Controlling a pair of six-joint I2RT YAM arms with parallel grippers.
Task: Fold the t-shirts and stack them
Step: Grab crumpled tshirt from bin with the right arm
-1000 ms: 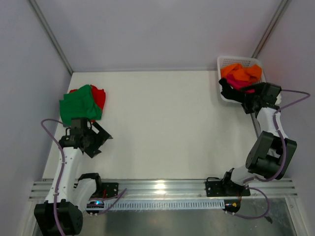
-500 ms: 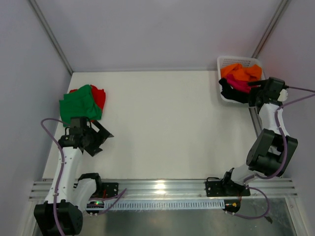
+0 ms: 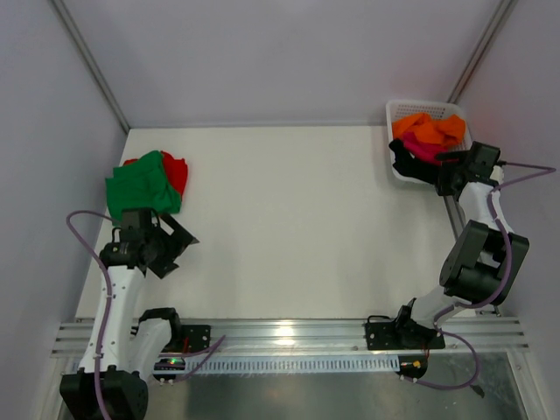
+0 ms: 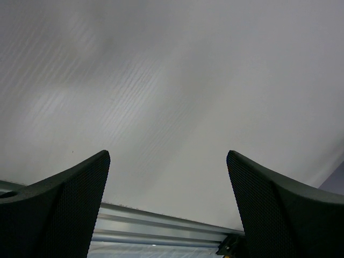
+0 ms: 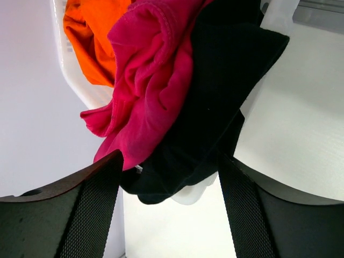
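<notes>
Right wrist view, centre: right gripper [image 5: 169, 161] straddles magenta-pink t-shirt [image 5: 145, 86] and black t-shirt [image 5: 220, 91], grip unclear; better pinch only one.

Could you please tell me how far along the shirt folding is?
Done: green shirt lies on red shirt at left on the table. In hand: right pincer straddles the black shirt and pink shirt in the basket, grip unclear. Remaining: those plus the orange shirt.

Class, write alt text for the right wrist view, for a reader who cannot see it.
A magenta shirt and a black shirt spill over the rim of a white basket, an orange shirt beside them. The open right gripper straddles the hanging cloth.
</notes>
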